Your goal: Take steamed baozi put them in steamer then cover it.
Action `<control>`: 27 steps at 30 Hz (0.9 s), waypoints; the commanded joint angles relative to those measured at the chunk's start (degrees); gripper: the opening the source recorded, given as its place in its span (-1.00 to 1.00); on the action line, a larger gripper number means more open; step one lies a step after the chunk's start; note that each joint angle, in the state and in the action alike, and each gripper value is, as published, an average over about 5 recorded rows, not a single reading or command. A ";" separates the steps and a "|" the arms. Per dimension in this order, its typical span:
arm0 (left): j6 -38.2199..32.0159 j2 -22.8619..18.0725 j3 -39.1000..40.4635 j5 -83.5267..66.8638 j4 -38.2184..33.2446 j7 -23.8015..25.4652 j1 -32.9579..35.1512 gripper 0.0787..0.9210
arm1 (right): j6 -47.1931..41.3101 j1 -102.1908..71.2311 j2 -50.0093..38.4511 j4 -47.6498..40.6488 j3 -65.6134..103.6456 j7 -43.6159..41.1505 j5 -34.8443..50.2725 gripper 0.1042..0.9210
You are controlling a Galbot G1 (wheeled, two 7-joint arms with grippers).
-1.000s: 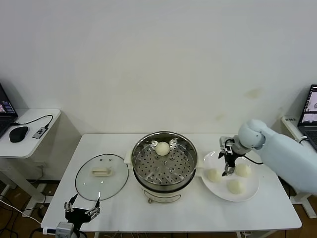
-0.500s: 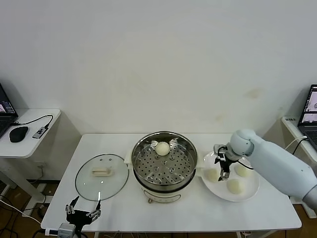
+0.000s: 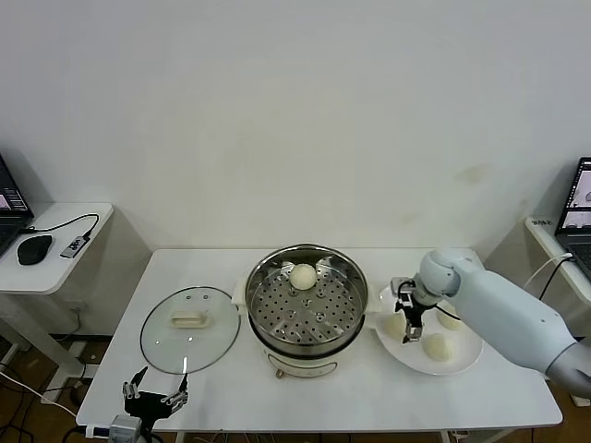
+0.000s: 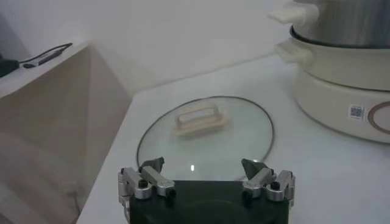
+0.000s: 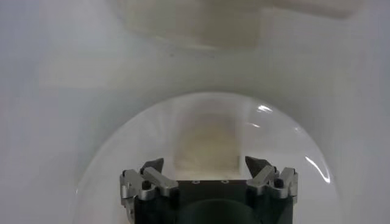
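The steamer (image 3: 314, 318) stands mid-table with one baozi (image 3: 303, 275) on its perforated floor at the back. Three more baozi lie on a white plate (image 3: 471, 353) to its right: one on the left (image 3: 394, 325), one in front (image 3: 438, 347), one at the back (image 3: 452, 317). My right gripper (image 3: 407, 328) is open and empty, just over the plate's left part beside the left bun; in the right wrist view a bun shows on the plate (image 5: 122, 140) between the open fingers. The glass cover (image 3: 189, 318) lies flat left of the steamer. My left gripper (image 3: 155, 394) is open at the table's front left edge.
In the left wrist view the left gripper (image 4: 202, 164) faces the cover (image 4: 204, 119) and the pot base (image 4: 341, 85). A side desk (image 3: 55, 245) with a mouse stands far left. A laptop (image 3: 577, 208) stands far right.
My right gripper has moved left across the plate, from between the buns to beside the left bun. The left arm has barely moved.
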 commanded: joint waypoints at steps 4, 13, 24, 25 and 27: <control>0.01 -0.02 0.06 0.05 0.20 0.01 -0.01 0.77 | 0.36 -0.24 0.63 -1.09 0.16 0.72 -0.44 0.76; -0.02 -0.15 0.15 0.15 0.39 0.01 -0.08 0.77 | 0.29 -0.26 0.53 -1.27 0.25 1.11 -0.27 0.40; -0.11 -0.42 0.40 0.39 0.12 -0.03 -0.26 0.77 | -0.82 3.01 -3.29 2.74 -0.74 -0.10 2.12 0.14; -0.12 -0.47 0.46 0.41 0.05 -0.03 -0.33 0.77 | -1.08 4.27 -4.22 3.67 -1.56 -0.50 2.93 0.14; -0.11 -0.59 0.63 0.44 -0.17 -0.04 -0.52 0.77 | -1.66 8.26 -6.42 5.87 -3.79 -1.61 5.12 0.14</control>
